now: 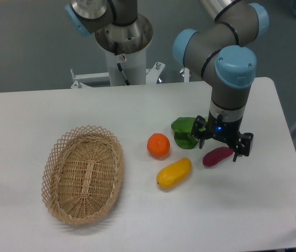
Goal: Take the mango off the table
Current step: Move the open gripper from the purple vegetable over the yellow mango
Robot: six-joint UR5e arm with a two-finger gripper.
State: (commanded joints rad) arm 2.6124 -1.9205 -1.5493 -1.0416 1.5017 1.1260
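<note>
The mango (173,173) is a glossy yellow oblong fruit lying on the white table (137,105), just right of centre. My gripper (220,148) hangs to the right of and a little behind it, above the purple-red vegetable. Its fingers (239,152) point down and stand apart, open, with nothing held. The gripper is clear of the mango by roughly a fruit's length.
A round orange (158,145) sits just behind the mango's left end. A green leafy vegetable (185,132) lies behind it, partly hidden by the gripper. The dark purple-red vegetable (217,156) lies under the gripper. A wicker basket (83,174) stands at the left.
</note>
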